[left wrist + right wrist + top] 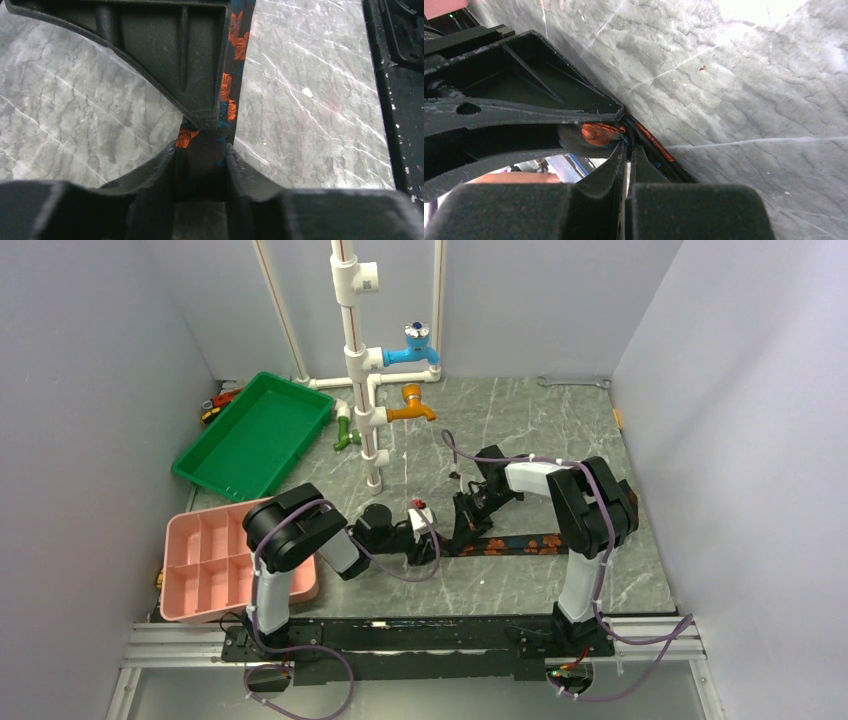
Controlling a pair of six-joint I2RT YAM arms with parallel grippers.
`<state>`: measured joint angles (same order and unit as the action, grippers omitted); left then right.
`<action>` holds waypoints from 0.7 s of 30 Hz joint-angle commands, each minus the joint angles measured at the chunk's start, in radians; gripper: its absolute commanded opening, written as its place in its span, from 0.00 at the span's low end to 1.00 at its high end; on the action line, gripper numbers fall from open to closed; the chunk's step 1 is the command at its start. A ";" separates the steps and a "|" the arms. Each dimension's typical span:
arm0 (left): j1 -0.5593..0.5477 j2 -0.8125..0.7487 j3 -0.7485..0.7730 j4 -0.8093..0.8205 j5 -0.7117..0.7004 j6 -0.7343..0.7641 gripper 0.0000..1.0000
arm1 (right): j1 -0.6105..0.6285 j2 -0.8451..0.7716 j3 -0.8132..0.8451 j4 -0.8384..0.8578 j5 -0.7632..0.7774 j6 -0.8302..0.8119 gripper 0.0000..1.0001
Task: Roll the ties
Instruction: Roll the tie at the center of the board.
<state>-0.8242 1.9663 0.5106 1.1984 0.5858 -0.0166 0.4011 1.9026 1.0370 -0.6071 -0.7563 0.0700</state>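
Observation:
The tie (520, 543), black with orange-red flowers, lies flat across the marble table, running right from both grippers. Its left end is rolled up. In the left wrist view the dark roll fills the gap between my left gripper's (200, 156) fingers, and the flat part of the tie (235, 50) runs away from it. My right gripper's finger (170, 55) hangs over the roll from above. In the right wrist view my right gripper (628, 147) is shut, its tips nipping the fabric of the tie (599, 134) at the roll. In the top view, left gripper (432, 543) and right gripper (463, 530) meet there.
A green tray (255, 435) sits at the back left and a pink compartment box (215, 565) at the near left. A white pipe stand with coloured taps (360, 360) rises behind the grippers. A wrench (575, 382) lies at the back right.

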 commanded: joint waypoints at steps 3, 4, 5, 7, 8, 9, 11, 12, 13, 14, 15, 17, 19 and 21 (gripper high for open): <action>-0.035 -0.025 -0.003 -0.157 -0.012 0.072 0.22 | 0.027 0.033 -0.028 0.088 0.179 -0.029 0.00; -0.040 -0.050 0.006 -0.240 -0.036 0.114 0.21 | 0.027 0.027 -0.021 0.076 0.168 -0.030 0.00; -0.042 -0.073 0.017 -0.319 -0.065 0.148 0.19 | 0.026 0.014 -0.014 0.061 0.159 -0.029 0.04; -0.056 -0.111 0.047 -0.510 -0.124 0.215 0.16 | 0.014 -0.023 -0.005 0.021 0.129 -0.031 0.13; -0.059 -0.126 0.061 -0.574 -0.148 0.240 0.15 | 0.004 -0.046 0.000 0.001 0.114 -0.034 0.18; -0.062 -0.137 0.068 -0.617 -0.168 0.258 0.14 | -0.011 -0.064 0.005 -0.027 0.097 -0.041 0.23; -0.073 -0.153 0.092 -0.709 -0.200 0.287 0.14 | -0.054 -0.099 0.013 -0.084 0.058 -0.059 0.30; -0.076 -0.159 0.101 -0.740 -0.216 0.293 0.13 | -0.075 -0.116 0.014 -0.112 0.038 -0.061 0.32; -0.082 -0.164 0.109 -0.768 -0.227 0.302 0.13 | -0.095 -0.134 0.015 -0.137 0.019 -0.090 0.33; -0.088 -0.170 0.115 -0.789 -0.240 0.308 0.13 | -0.116 -0.154 0.012 -0.158 -0.005 -0.101 0.34; -0.095 -0.175 0.119 -0.803 -0.252 0.312 0.13 | -0.131 -0.172 0.009 -0.172 -0.030 -0.107 0.36; -0.111 -0.176 0.131 -0.836 -0.269 0.323 0.13 | -0.147 -0.202 0.002 -0.181 -0.086 -0.101 0.43; -0.129 -0.175 0.136 -0.854 -0.288 0.338 0.13 | -0.141 -0.223 -0.008 -0.155 -0.144 -0.058 0.50; -0.138 -0.170 0.142 -0.867 -0.298 0.344 0.14 | -0.123 -0.214 -0.020 -0.101 -0.178 0.009 0.51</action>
<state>-0.9340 1.7634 0.6636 0.5678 0.3626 0.2752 0.2436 1.7187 1.0344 -0.7387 -0.8089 0.0143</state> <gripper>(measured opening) 0.262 0.497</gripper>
